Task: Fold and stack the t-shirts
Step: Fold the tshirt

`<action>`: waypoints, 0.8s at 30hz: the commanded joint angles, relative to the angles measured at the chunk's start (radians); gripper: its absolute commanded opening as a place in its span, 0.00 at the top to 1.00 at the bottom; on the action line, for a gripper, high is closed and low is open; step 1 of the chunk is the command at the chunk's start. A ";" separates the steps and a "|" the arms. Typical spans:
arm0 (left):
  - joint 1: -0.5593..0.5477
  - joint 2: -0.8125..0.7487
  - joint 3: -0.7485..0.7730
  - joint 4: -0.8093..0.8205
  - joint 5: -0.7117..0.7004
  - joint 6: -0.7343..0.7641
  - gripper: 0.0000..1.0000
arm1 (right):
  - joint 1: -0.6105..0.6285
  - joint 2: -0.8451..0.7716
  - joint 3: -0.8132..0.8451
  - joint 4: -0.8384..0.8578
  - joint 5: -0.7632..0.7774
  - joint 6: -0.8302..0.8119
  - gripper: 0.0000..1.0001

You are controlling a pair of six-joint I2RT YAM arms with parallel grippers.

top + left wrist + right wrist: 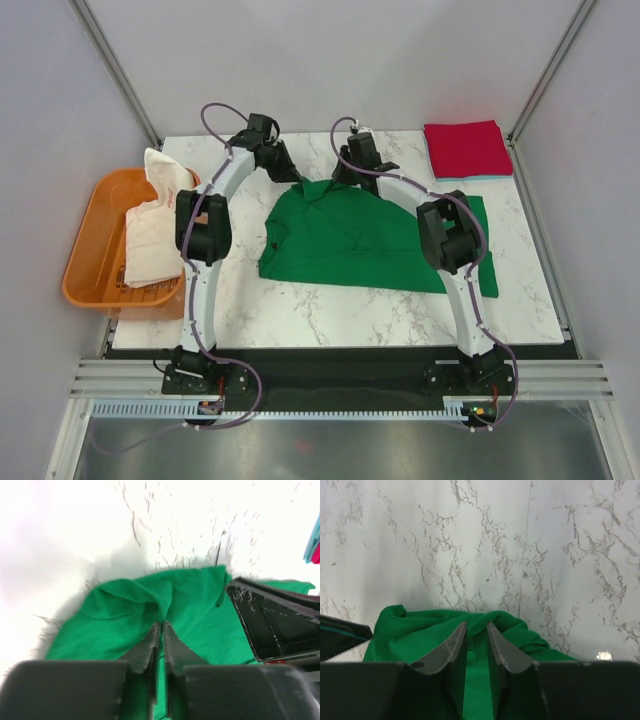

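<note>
The top camera looks down from above and behind. Both wrist cameras sit close and low, sharing the bright green cloth t-shirt (125, 612).

Soft matt green cloth t-shirt (350, 240), smooth marble-look tabletop (330, 315) with slight sheen, orange plastic tub (85, 270), matt black fingers (451, 650).

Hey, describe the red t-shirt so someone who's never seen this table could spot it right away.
Start at the white marble table and go to its far right corner. The red t-shirt lies there as a neat folded square, unlike the green t-shirt spread rumpled mid-table and the white t-shirt slumped in the orange tub.
</note>
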 commanded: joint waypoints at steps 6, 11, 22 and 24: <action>0.002 -0.141 -0.032 0.009 -0.014 0.142 0.48 | 0.000 -0.187 -0.050 -0.056 0.049 -0.022 0.69; -0.029 -0.221 -0.193 0.059 -0.001 0.197 0.51 | 0.001 -0.265 -0.092 -0.085 0.063 -0.030 0.69; -0.062 -0.311 -0.500 0.346 0.050 0.305 0.56 | -0.019 -0.373 -0.185 -0.107 0.072 -0.053 0.69; -0.064 -0.283 -0.491 0.346 0.009 0.311 0.56 | -0.026 -0.378 -0.190 -0.110 0.068 -0.048 0.69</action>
